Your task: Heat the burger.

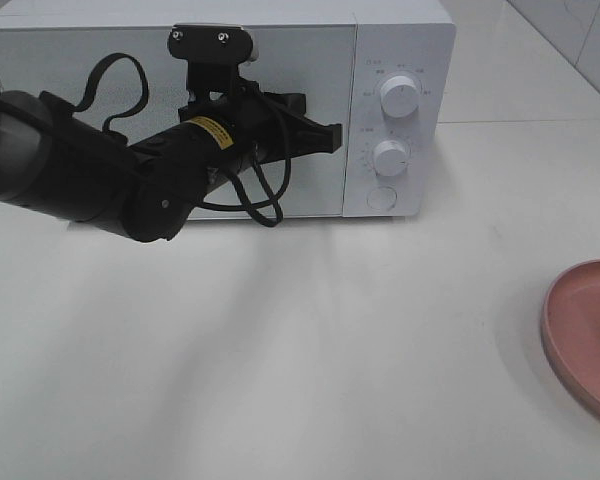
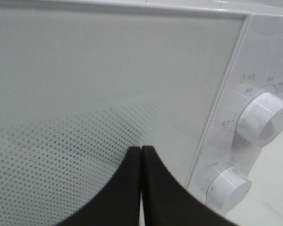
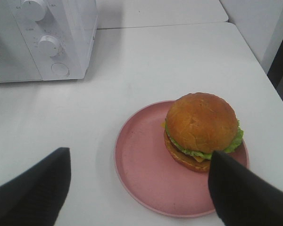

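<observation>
With the left gripper (image 2: 140,155) pressed shut at the microwave (image 1: 280,40) door, its closed jaws should aim for the round button (image 1: 380,198) while the right gripper (image 3: 139,188), jaws wide, waits over the burger (image 3: 201,129).

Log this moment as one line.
door: microwave closed | left gripper: shut, empty, at door | right gripper: open, above plate | burger: on plate

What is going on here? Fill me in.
The left tool, shut, is up against the closed door of the white microwave, near the knobs. The right tool hangs open above the burger, which sits untouched on the pink plate on the table. The burger is not yet in the microwave.
</observation>
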